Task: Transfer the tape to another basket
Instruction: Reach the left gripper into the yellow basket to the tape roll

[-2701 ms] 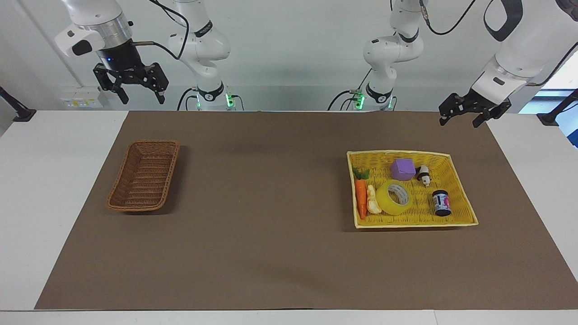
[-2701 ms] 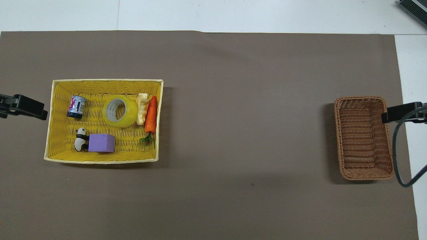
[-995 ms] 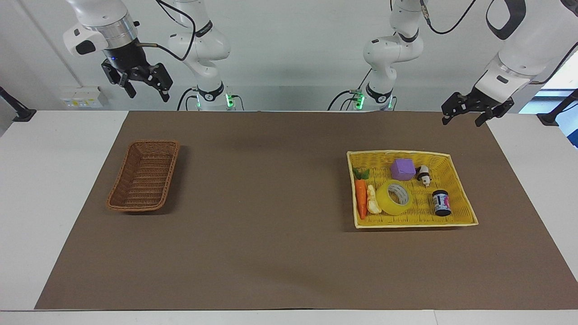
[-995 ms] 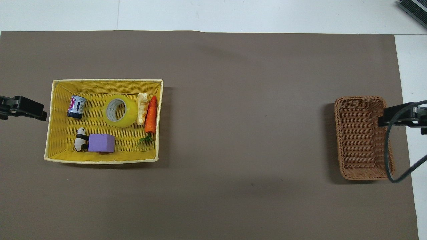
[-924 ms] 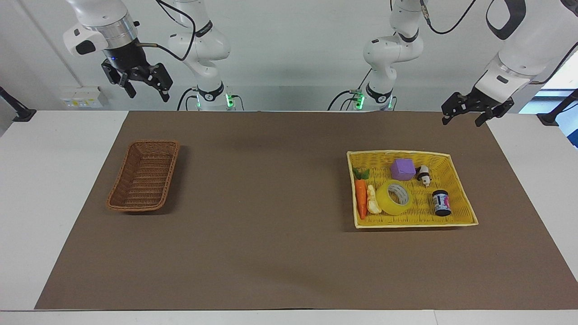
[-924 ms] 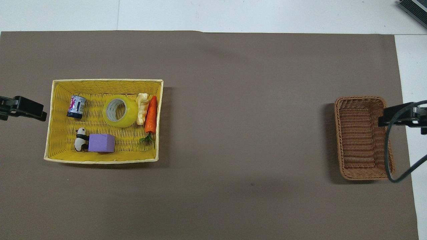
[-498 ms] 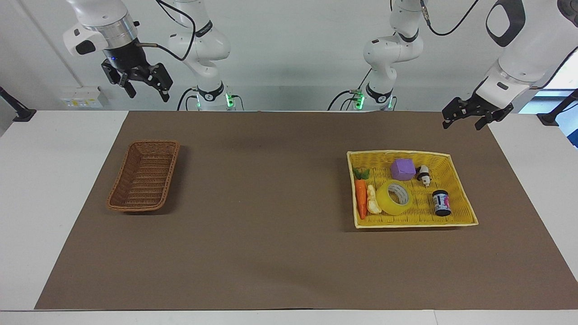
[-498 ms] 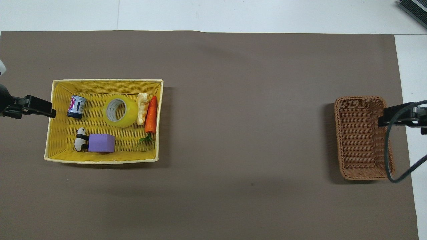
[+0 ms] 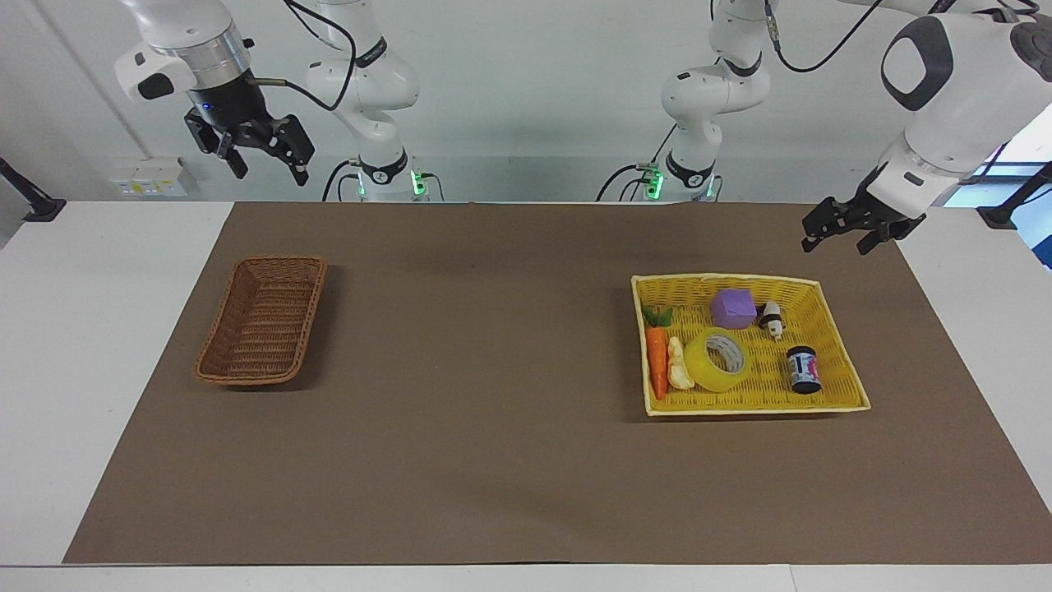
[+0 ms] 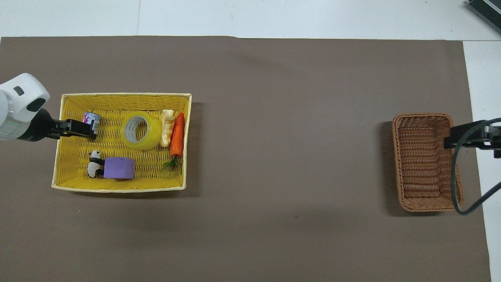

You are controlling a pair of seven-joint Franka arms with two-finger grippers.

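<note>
The tape (image 9: 717,359) lies in the yellow basket (image 9: 740,409), between a cream toy and a can; it also shows in the overhead view (image 10: 141,132). The dark brown basket (image 9: 263,321) stands empty toward the right arm's end of the table, also in the overhead view (image 10: 426,162). My left gripper (image 9: 838,237) is open and empty, raised, over the yellow basket's (image 10: 117,189) end by the can in the overhead view (image 10: 88,130). My right gripper (image 9: 261,160) is open, empty, waiting high by the brown basket's rim (image 10: 454,139).
In the yellow basket also lie a toy carrot (image 9: 656,353), a cream toy (image 9: 677,366), a purple cube (image 9: 733,308), a panda figure (image 9: 771,318) and a small can (image 9: 803,369). A brown mat (image 9: 493,370) covers the table between the baskets.
My left gripper has come down and moved in over the yellow basket's end near the can. The right arm shifted slightly earlier and is now still. The objects have not moved.
</note>
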